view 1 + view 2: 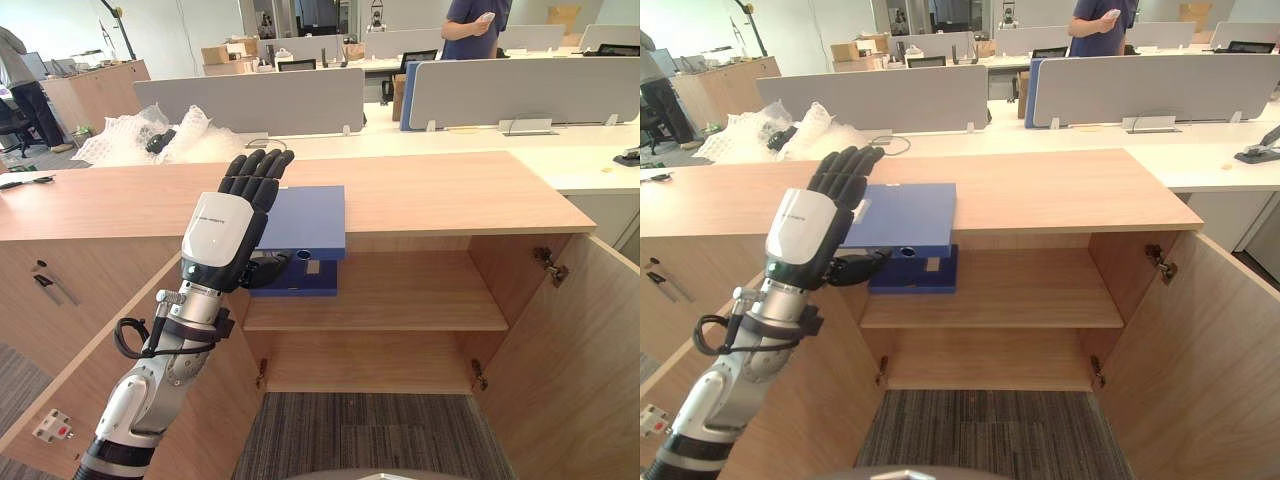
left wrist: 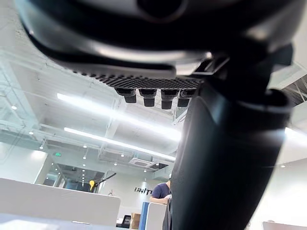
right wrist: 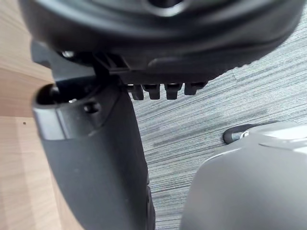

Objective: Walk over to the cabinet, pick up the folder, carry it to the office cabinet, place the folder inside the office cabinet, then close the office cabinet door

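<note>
A blue folder (image 1: 308, 222) lies flat on top of the open wooden cabinet (image 1: 440, 195), spine towards me. Its near part juts out past the cabinet's front. My left hand (image 1: 220, 235) is raised in front of the folder's left end, open, fingers straight and pointing up over the cabinet top. Its thumb (image 1: 262, 268) reaches sideways to the left end of the spine; I cannot tell whether it touches. My right hand (image 3: 96, 158) hangs low over grey carpet beside a wooden panel, fingers relaxed and holding nothing.
Both cabinet doors stand wide open, the left door (image 1: 90, 370) beside my left arm and the right door (image 1: 585, 350) at the right. Bubble wrap (image 1: 150, 135) lies on the desk behind. People (image 1: 478, 25) stand among desks with grey dividers further back.
</note>
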